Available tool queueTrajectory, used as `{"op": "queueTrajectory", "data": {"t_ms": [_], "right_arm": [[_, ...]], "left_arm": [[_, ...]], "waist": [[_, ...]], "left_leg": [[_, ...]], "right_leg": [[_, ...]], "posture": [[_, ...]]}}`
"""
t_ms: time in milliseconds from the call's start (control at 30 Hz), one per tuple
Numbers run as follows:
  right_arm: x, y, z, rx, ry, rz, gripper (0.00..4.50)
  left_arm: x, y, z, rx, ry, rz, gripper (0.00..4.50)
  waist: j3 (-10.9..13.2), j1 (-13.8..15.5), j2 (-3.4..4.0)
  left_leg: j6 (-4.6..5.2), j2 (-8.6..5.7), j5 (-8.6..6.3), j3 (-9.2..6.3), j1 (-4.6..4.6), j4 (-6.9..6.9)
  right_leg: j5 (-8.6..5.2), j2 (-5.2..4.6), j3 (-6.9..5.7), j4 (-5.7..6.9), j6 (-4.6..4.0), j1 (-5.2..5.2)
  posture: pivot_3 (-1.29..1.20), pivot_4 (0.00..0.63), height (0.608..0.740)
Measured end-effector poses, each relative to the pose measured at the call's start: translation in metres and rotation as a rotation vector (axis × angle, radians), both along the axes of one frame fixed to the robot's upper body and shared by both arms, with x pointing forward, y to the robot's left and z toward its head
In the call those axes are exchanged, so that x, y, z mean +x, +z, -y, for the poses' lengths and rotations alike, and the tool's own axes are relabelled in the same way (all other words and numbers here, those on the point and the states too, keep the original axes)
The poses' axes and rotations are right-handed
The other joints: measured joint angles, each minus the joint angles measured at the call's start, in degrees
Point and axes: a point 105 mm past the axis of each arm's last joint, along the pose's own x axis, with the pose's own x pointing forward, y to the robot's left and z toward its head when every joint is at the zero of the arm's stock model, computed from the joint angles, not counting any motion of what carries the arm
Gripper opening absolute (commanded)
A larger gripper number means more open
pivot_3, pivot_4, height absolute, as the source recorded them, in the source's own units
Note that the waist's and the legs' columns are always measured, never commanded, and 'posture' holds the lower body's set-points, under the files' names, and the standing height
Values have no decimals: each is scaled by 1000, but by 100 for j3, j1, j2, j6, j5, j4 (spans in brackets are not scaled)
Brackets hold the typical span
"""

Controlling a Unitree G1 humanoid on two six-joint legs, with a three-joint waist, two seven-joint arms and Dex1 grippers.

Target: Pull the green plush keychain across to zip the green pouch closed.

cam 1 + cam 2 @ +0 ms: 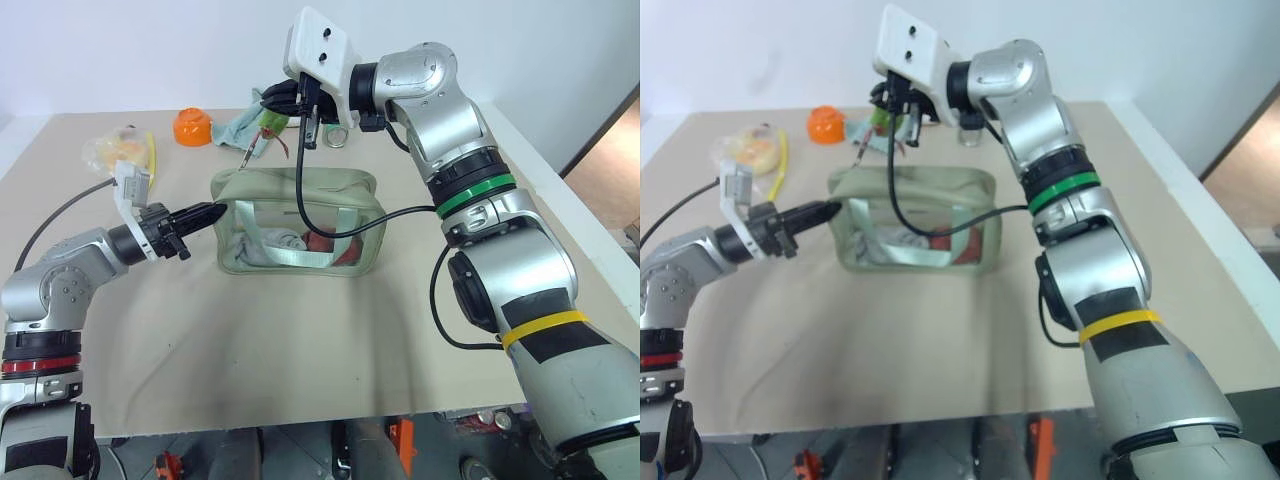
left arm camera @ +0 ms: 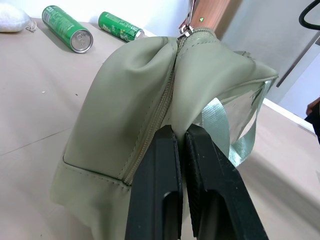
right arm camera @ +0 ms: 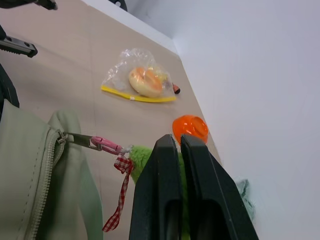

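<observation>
I have the left gripper [image 1: 212,212] clamped on the end of the green pouch [image 1: 300,220], centre frame. The right gripper [image 1: 268,100], upper centre, is closed on the green plush keychain [image 3: 145,156]. I should pull straight along the zipper, keeping the pouch braced.

Orange bowl [image 1: 191,126] behind pouch [image 1: 298,222]

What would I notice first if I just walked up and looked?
The green pouch in the middle of the table, pinched at one end by the left end effector. Above its far side, the right end effector grips the green plush keychain clipped to the zipper. An orange bowl sits near the back edge.
</observation>
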Motion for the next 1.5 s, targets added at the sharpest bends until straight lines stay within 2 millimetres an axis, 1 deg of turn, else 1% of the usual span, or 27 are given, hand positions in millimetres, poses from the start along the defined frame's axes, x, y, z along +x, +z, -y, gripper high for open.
{"op": "queueTrajectory", "data": {"t_ms": [133, 200, 333, 567, 700, 933, 1067, 1133, 1233, 1300, 1400, 1500], "right_arm": [[-1, 0, 6, -30, 10, 7, 28], [0, -3, 18, -65, 10, 8, 28], [0, -5, 32, -101, 4, 4, 28], [-3, 2, 41, -130, 2, 37, 28], [-2, 2, 45, -130, -10, 36, 28], [-7, -6, 42, -128, 11, 35, 28], [-7, -5, 41, -100, 9, 8, 28], [-8, 0, 36, -71, 18, -6, 28], [-15, 5, 25, -40, 53, -11, 28], [-24, 8, 18, -32, 90, -12, 28], [-34, 8, 15, -13, 132, -46, 28], [-41, 6, 16, -12, 164, -80, 28]], "left_arm": [[-1, 0, 0, -3, 0, 2, 0], [-2, 1, 1, -5, -6, 5, 0], [-2, 6, 4, -6, -17, 23, 0], [-2, 9, 7, -11, -33, 33, 0], [-1, 12, 9, -12, -42, 42, 0], [0, 5, 6, -16, -33, 16, 0], [0, 5, 6, -17, -33, 17, 0], [-1, 4, 5, -18, -30, 14, 0], [0, 1, 3, -20, -23, 0, 0], [1, -1, 2, -20, -15, -8, 0], [2, -2, 1, -16, -12, -10, 0], [2, -3, 1, -16, -9, -11, 0]], "waist": [[0, 4, 0], [0, 9, 0], [1, -3, 1], [1, 4, 1], [1, 1, 1], [1, 7, 1], [1, 6, 1], [1, -1, 1], [1, 4, 1], [1, 6, 1], [0, 6, 1], [0, 6, 1]], "left_leg": [[0, 0, 0, -2, -1, 2], [0, -1, 0, -1, -4, 5], [0, 0, 0, -1, 1, 1], [0, -1, 0, -1, -2, 4], [0, 0, 0, -1, 1, 3], [-1, -1, 1, -1, -2, 5], [-1, 0, 1, -1, 0, 4], [-1, 0, 1, -1, 2, 4], [-1, 0, 1, -1, 0, 4], [-1, 0, 1, -1, -1, 5], [-1, 0, 1, -1, 0, 5], [-1, 0, 1, -2, 3, 5]], "right_leg": [[1, 0, -1, 1, 1, 1], [1, -1, -1, -1, 2, 2], [1, 1, -1, 3, 1, -1], [1, 1, 0, 2, 2, 0], [1, 1, 0, 3, 1, 0], [9, 0, 0, 3, 15, 1], [7, 1, 0, 4, 11, 0], [7, 1, 0, 4, 12, 0], [8, 1, -1, 5, 12, 0], [9, 1, 0, 4, 14, 1], [10, 1, 0, 4, 16, 3], [9, 1, -1, 6, 15, 3]], "posture": [[0, 150, 740], [0, 150, 740], [0, 150, 740], [0, 150, 740], [0, 150, 740], [0, 150, 740], [0, 150, 740], [0, 150, 740], [0, 150, 740], [0, 150, 740], [0, 150, 740], [0, 150, 740]]}}
